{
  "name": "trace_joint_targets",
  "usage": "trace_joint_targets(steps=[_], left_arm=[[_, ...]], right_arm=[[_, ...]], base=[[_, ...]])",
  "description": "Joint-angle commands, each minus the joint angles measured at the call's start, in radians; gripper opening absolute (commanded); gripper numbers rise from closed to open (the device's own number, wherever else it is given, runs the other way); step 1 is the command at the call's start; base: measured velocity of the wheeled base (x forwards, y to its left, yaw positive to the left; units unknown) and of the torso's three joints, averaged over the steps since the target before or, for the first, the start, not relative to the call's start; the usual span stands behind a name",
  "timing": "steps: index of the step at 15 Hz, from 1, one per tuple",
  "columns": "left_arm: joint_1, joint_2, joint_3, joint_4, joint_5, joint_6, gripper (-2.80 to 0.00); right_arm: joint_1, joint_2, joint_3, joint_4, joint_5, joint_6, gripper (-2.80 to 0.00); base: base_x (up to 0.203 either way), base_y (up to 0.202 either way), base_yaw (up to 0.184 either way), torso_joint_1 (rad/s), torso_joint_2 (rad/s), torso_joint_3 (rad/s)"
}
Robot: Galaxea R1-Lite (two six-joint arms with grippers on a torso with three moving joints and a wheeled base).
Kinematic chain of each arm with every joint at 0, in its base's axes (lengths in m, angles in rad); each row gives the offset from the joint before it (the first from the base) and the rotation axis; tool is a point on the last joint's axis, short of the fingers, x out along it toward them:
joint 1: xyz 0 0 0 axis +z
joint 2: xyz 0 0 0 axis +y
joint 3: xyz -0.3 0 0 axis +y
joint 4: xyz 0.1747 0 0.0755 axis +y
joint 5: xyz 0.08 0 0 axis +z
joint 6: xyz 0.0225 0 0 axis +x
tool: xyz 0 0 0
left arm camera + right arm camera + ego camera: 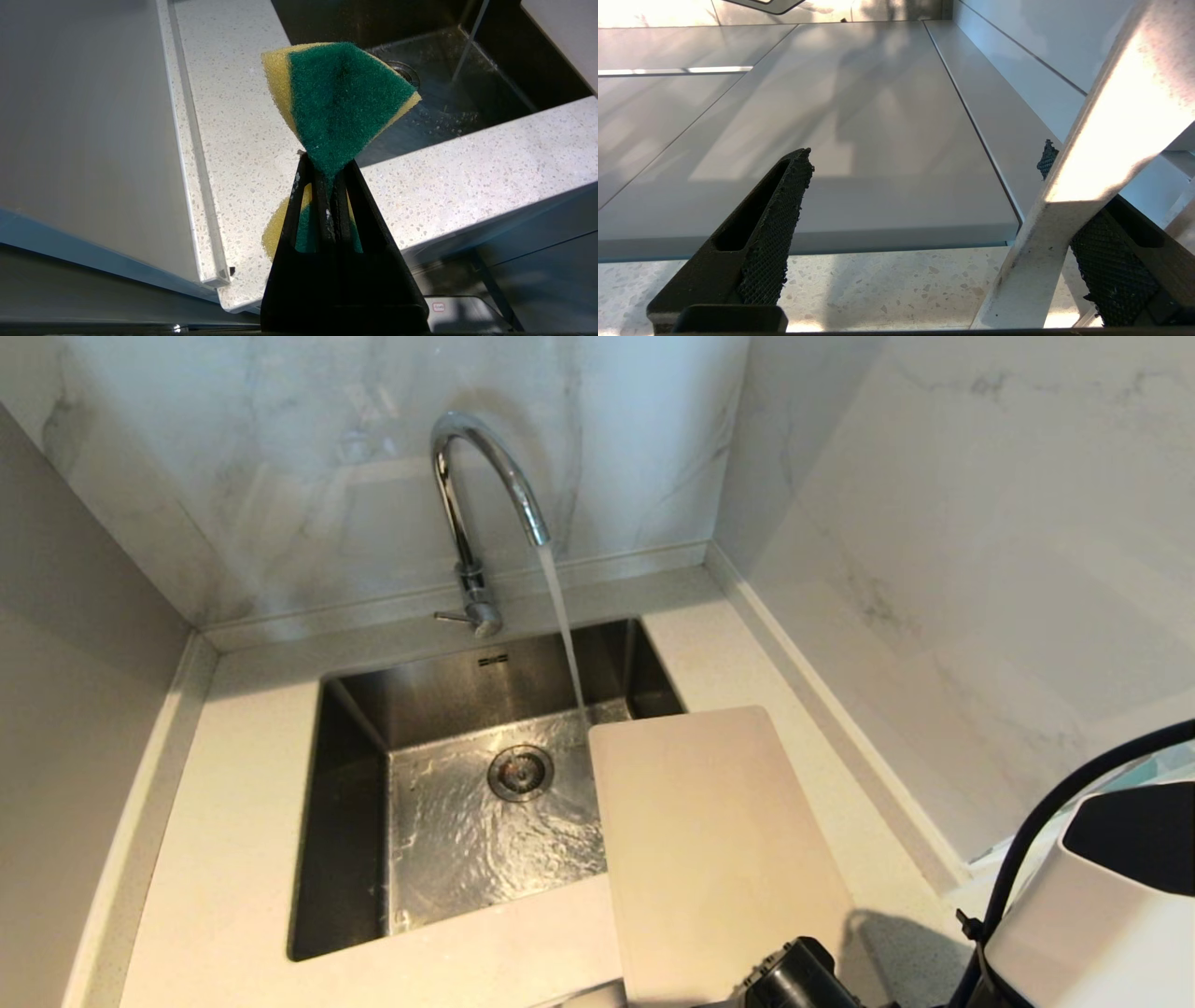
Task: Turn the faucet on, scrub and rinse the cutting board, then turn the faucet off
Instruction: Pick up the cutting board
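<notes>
The cutting board (714,849) lies on the worktop (233,859) at the right side of the sink (355,821), its far left corner jutting out over the basin's edge. It is off-white with rounded corners, and its near end runs to the bottom of my head view, where the dark tip of my right arm overlaps it. In my right wrist view the board's pale edge (1092,154) slants across between the fingers, lying just against the right-hand pad (1106,261), while the other pad (780,224) stands well away from it. So my right gripper (924,196) is spread wide around the board's edge and is not clamping it.

The faucet (476,495) rises behind the sink at the back wall, chrome, arched toward the basin, with its thin lever (453,615) sticking out to the left at its base. Water (563,625) runs from the spout in a steady stream, lands in the basin just beside the board's far corner, and spreads rippling over the steel bottom around the drain (520,772).

My left gripper (329,172) hangs out in front of the worktop's edge, on the left of the sink, pinched tight on a sponge (341,102). The sponge is yellow with a green scouring face, squeezed at its waist so that it fans out above the fingers.
</notes>
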Motion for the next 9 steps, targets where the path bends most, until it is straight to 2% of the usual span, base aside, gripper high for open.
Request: trace_joint_targets(steps=[1, 9], left_arm=[[0.000, 0.000, 0.002, 0.000, 0.000, 0.001, -2.80], [0.000, 0.000, 0.002, 0.000, 0.000, 0.001, -2.80]], right_arm=[[0.001, 0.002, 0.002, -0.003, 0.000, -0.006, 0.00], [0.001, 0.001, 0.006, -0.003, -0.001, -0.006, 0.00]], base=[[0.000, 0.000, 0.000, 0.000, 0.00, 0.000], [0.000, 0.000, 0.000, 0.000, 0.00, 0.000]])
